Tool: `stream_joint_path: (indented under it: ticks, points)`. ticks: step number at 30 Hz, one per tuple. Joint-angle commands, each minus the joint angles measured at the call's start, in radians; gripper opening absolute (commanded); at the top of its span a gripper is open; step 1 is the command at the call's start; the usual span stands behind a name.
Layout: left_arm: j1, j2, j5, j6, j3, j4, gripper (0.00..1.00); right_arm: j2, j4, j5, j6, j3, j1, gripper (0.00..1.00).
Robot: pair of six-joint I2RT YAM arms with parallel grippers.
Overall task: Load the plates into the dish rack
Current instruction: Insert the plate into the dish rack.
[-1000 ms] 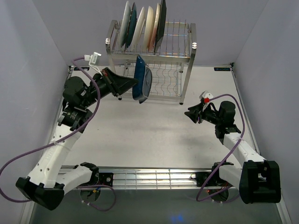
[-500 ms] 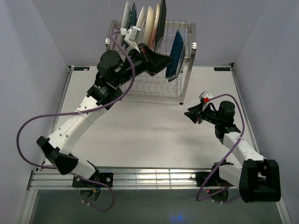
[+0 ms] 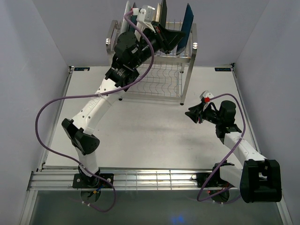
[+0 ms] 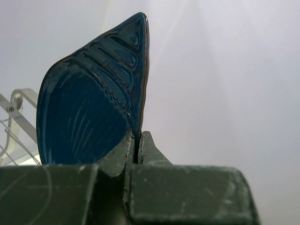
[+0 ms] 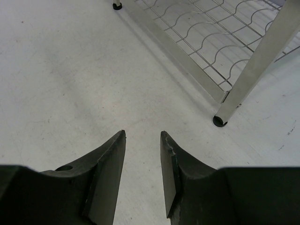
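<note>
Left arm is now reaching higher and further right than half a second back. The small dark blue plate (image 4: 89, 108) is no longer hanging in front of the dish rack (image 3: 189, 70); it's being held above the right end of the top tier. Right arm isn't moving at all.

Left gripper (image 4: 138, 140) is pinching the plate by its lower rim, fingers clamped tight on it, plate standing on edge. It isn't seated in a slot yet and is hanging clear of the wires as far as I can tell.

Right gripper (image 5: 143, 140) is idling low over the table (image 3: 140, 131) just off the rack's front right post, jaws partly apart, gripping nothing.

Progress: several plates (image 3: 161, 11) are already standing on edge in the top tier. The left arm is covering most of them, so I'm not counting. The held plate is the only one I'm seeing outside the rack, so this is probably the last load or close to it. What's left is lowering it into a free slot, letting go and backing out.

Writing: a small dark label (image 3: 223, 69) is sitting at the table's far right edge, too small to read. Nothing else is legible.
</note>
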Motion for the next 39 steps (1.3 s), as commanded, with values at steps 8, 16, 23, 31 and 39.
stream_joint_path:
  ticks: [8,16,23,31,39]
  points:
    - [0.079,0.163,-0.063,0.006,0.303,0.218,0.0,0.005,0.004,-0.007,-0.015,0.042,-0.007,0.42]
    - [0.153,0.141,-0.037,0.031,0.193,0.295,0.0,0.002,0.007,-0.013,-0.016,0.04,-0.007,0.42]
    - [0.211,0.155,-0.025,-0.041,0.164,0.296,0.0,0.004,0.007,-0.015,-0.016,0.042,-0.007,0.42]
    - [0.216,0.138,-0.062,-0.117,0.076,0.347,0.0,0.007,0.006,-0.015,-0.016,0.043,-0.007,0.41]
    - [0.217,0.13,-0.074,-0.139,0.018,0.373,0.0,0.004,0.007,-0.018,-0.018,0.04,-0.007,0.41]
